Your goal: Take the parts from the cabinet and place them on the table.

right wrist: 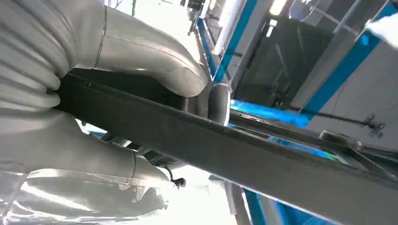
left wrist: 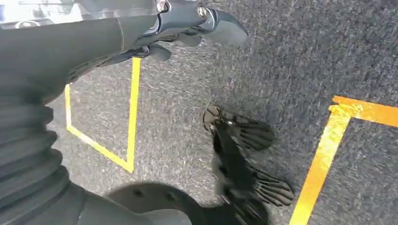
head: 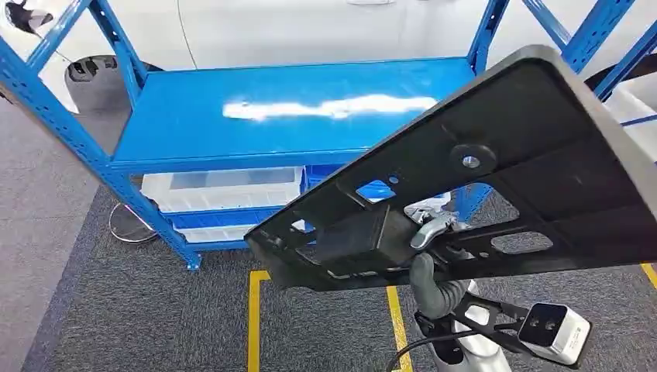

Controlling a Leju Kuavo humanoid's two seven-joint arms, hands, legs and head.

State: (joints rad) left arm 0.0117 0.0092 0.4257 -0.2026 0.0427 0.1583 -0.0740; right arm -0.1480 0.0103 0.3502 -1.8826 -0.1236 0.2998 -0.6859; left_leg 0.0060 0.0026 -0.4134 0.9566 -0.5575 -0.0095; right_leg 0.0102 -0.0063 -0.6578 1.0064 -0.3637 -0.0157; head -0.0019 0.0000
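The right hand (right wrist: 141,108) was clamped on the part (head: 496,178), thumb over one face and fingers (head: 434,229) under the other, gripping it near its lower edge; the part hung in the air in front of the rack (head: 294,116), above the carpet (head: 139,310) and its yellow tape (head: 254,325), level with the rack's top shelf and tilted so that its far end rose well above the hand. The main risk, as I judged it, was leverage; the hold sat close to one edge while most of the panel stretched away from it, so a quick turn or a jolt in walking could twist the part in the grip and let it slide out. A second risk was a knock; the raised end stood near the rack's blue uprights, and swinging round without first backing away could catch it on them. The panel also blocked much of the head view, which might make the set-down on the table harder to judge; no table was visible. The part was a broad, flat, black moulded panel, matt, with raised ribs, several cut-outs, a round boss with a pale centre, and a lighter rim along its upper edge; it looked stiff and light. The left hand (left wrist: 187,28) hung over the carpet with nothing in it, fingers loosely curled; whether fully closed I could not tell.
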